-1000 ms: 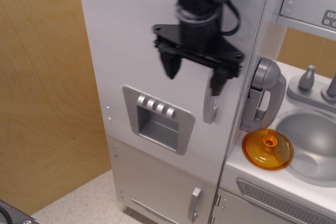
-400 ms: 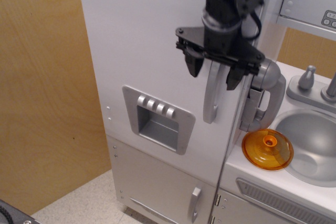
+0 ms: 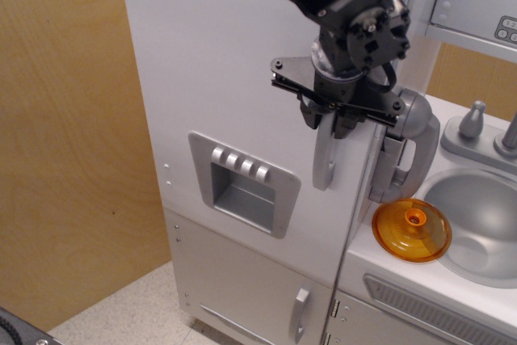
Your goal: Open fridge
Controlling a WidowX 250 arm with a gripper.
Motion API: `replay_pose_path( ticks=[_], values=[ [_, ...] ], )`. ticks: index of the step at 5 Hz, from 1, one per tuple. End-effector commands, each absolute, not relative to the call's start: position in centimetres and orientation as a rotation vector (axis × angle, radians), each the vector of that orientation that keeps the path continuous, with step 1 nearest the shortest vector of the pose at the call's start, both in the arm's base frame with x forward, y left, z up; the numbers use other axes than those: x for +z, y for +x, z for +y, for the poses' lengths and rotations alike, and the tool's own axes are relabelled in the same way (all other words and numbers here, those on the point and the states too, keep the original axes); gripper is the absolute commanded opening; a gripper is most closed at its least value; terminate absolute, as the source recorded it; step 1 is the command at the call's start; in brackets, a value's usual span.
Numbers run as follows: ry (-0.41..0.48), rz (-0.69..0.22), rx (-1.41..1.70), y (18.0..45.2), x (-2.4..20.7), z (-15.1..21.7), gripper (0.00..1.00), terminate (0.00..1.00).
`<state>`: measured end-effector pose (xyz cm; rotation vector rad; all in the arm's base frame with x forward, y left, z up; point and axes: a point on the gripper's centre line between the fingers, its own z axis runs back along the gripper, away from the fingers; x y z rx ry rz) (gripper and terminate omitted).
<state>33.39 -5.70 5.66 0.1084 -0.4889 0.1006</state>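
Note:
The tall white fridge (image 3: 218, 62) fills the middle of the view, and its large door looks closed. The long vertical silver handle (image 3: 324, 163) runs down the door's right side. A recessed grey dispenser (image 3: 242, 183) with a row of buttons sits lower left of the handle. My black gripper (image 3: 328, 125) comes in from above, and its two fingers are closed in on the upper part of the handle, one on each side. The top of the handle is hidden behind the gripper.
A grey wall phone (image 3: 408, 147) hangs just right of the handle, close to the gripper. An orange lid (image 3: 412, 230) lies by the grey sink (image 3: 477, 216) with a faucet (image 3: 472, 123). The smaller lower door has a short handle (image 3: 300, 313). A wooden wall (image 3: 65, 135) stands on the left.
My gripper has moved right and toward the door, from open in front of it to straddling the handle, and its fingers have closed in on the handle. The door has not moved.

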Motion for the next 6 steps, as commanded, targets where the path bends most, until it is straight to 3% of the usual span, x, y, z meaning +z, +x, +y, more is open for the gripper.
replay_pose_path(
  ticks=[1,2,3,5,6],
  values=[
    [0.035,-0.450,0.137,31.5,7.3,-3.4,0.00,0.00],
    [-0.035,-0.359,0.115,28.5,8.1,-1.5,0.00,0.00],
    [-0.076,-0.263,0.093,26.7,8.8,0.0,1.00,0.00],
    [-0.049,-0.133,0.060,23.0,8.0,-1.1,1.00,0.00],
    [-0.015,-0.144,0.002,21.6,7.3,-3.6,1.00,0.00]
  ],
)
